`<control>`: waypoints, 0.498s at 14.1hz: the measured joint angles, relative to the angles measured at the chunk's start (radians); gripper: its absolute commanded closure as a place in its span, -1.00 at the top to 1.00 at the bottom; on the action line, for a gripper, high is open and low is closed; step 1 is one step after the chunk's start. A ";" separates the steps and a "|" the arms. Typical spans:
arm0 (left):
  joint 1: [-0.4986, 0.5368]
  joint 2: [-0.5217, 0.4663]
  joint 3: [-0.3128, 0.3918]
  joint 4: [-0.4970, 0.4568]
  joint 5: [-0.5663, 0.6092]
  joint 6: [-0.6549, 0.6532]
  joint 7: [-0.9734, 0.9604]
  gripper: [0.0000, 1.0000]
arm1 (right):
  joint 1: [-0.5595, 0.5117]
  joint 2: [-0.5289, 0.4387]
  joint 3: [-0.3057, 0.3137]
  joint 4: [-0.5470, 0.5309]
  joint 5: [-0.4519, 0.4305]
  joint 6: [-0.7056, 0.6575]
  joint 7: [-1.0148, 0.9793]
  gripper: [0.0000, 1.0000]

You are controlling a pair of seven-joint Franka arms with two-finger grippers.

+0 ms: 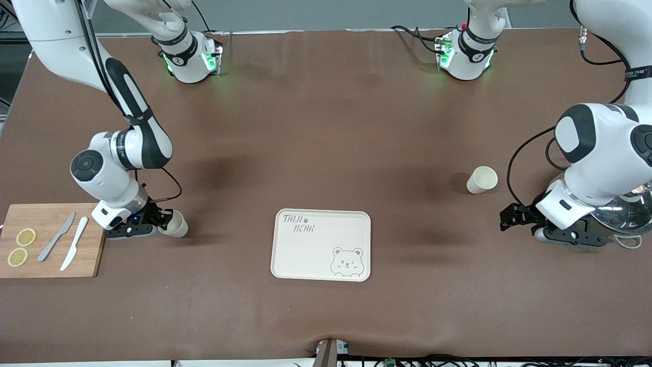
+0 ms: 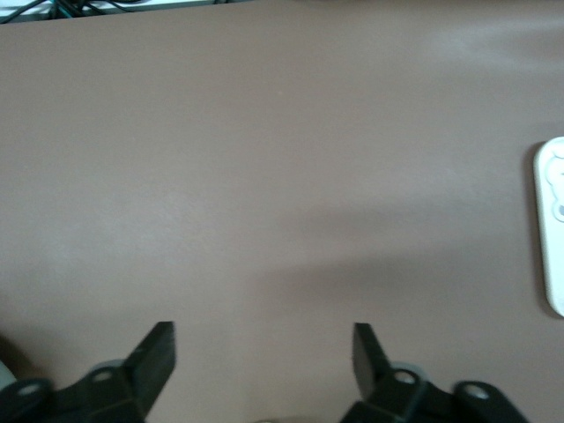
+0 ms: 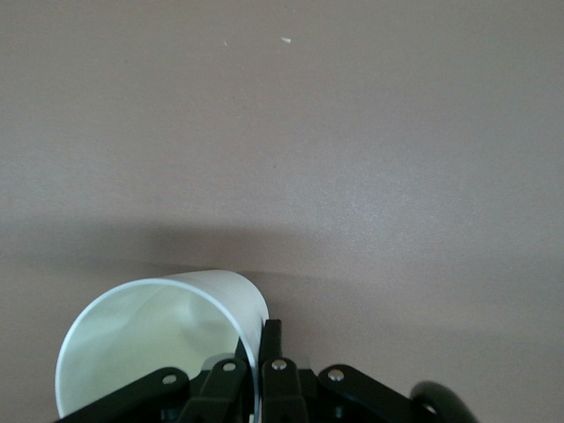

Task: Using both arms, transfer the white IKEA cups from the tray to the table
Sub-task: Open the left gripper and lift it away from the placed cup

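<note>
Bending low at the right arm's end of the table, the right arm is folding its elbow up and angling its wrist down, so the right gripper [image 1: 162, 220] is sitting just beside the wooden cutting board [image 1: 91, 265]. Its fingers [image 3: 269, 348] are pressed together on the wall of one white cup [image 1: 176, 224], one finger inside the rim and one outside, and the cup is tilting with its mouth turned up toward the wrist.

Over at the other end, the left arm is bending too, wrist high over the brown table [image 1: 326, 127], and the left gripper [image 1: 512, 216] is hanging with its fingers [image 2: 157, 352] spread wide around nothing but bare tabletop. The second white cup [image 1: 481, 180] is standing on the table, apart from that gripper and farther from the front camera. The bear tray [image 1: 322, 244] is sitting between the two grippers.
</note>
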 measured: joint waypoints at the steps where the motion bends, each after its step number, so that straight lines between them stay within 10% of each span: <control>1: -0.009 -0.001 0.000 0.015 0.004 -0.026 -0.024 1.00 | -0.001 0.004 0.000 0.000 0.000 0.006 0.000 -1.00; 7: -0.035 -0.073 -0.003 0.080 0.006 -0.224 -0.142 1.00 | -0.001 0.007 0.000 0.000 0.000 0.016 0.000 -0.92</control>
